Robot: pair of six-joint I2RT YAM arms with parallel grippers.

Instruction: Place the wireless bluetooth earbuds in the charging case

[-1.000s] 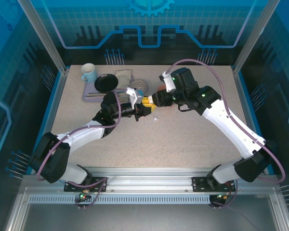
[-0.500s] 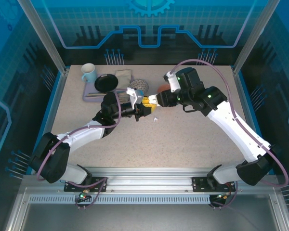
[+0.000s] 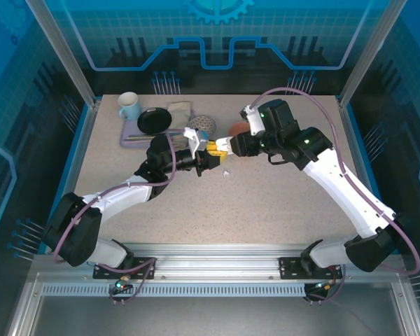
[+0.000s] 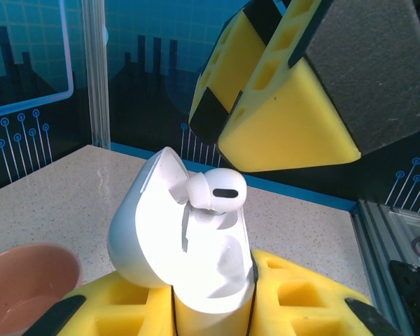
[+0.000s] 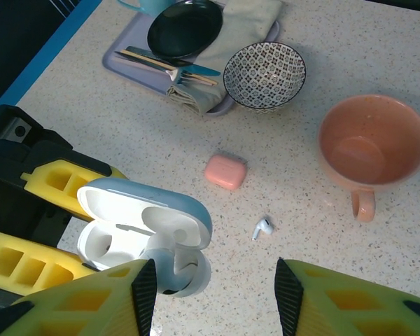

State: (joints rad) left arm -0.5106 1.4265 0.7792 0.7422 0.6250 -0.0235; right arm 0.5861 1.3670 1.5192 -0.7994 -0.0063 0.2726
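One white charging case (image 4: 175, 245), lid open, is clamped between the fingers of the left gripper (image 4: 211, 311) over the middle of the table (image 5: 315, 266). One white earbud (image 4: 213, 192) is perched in its well, seemingly not fully seated. The right gripper (image 5: 213, 294) is just above, jaws apart and empty. A second earbud (image 5: 262, 227) lies loose mid-table, near the small pink case. Risk: an off-centre push could tip the perched bud out or knock the lid shut.

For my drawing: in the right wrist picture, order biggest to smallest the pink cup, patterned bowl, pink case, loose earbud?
1. pink cup
2. patterned bowl (farther back, so that's unsure)
3. pink case
4. loose earbud
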